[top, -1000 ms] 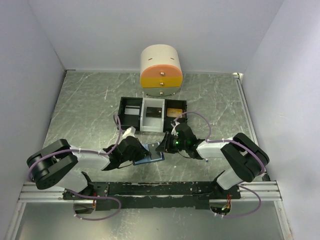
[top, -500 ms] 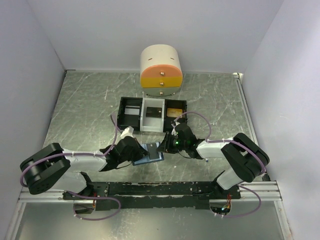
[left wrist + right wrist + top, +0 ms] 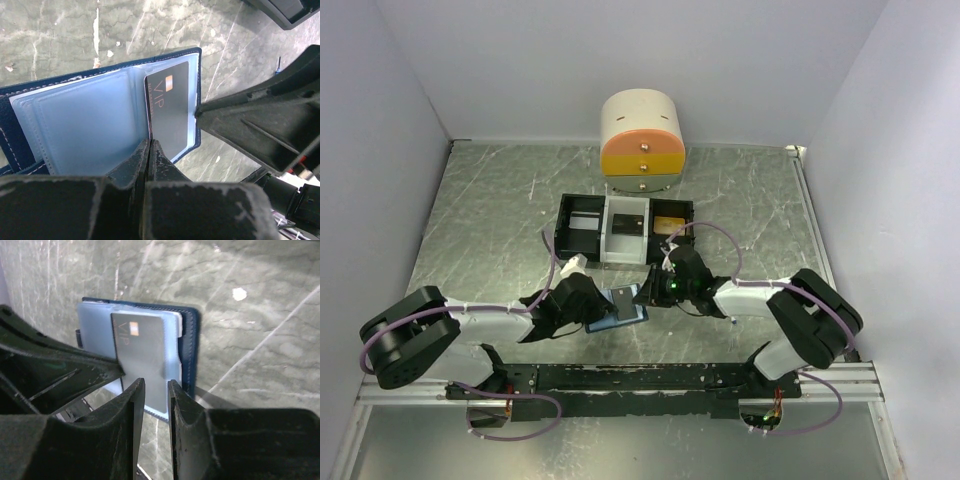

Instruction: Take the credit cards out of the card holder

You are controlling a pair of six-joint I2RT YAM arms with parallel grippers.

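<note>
The card holder (image 3: 620, 310) lies open on the table between both grippers, dark blue outside and light blue inside (image 3: 80, 125). A dark grey credit card (image 3: 170, 110) marked VIP with a small orange patch sits in its right pocket; it also shows in the right wrist view (image 3: 140, 340). My left gripper (image 3: 150, 142) is shut on the holder at the middle fold, by the card's near corner. My right gripper (image 3: 156, 385) has its jaws a narrow gap apart, at the holder's right edge beside the card. One right fingertip (image 3: 197, 114) is near the card's outer edge.
A black-and-white three-compartment tray (image 3: 561, 222) stands just behind the grippers, with small items in it. A rounded cream and orange drawer unit (image 3: 642, 143) stands at the back wall. The arms' mounting rail (image 3: 620, 378) runs along the near edge.
The left arm's rear links have shifted left and lower. Both grippers and the card holder stay in nearly the same place.
</note>
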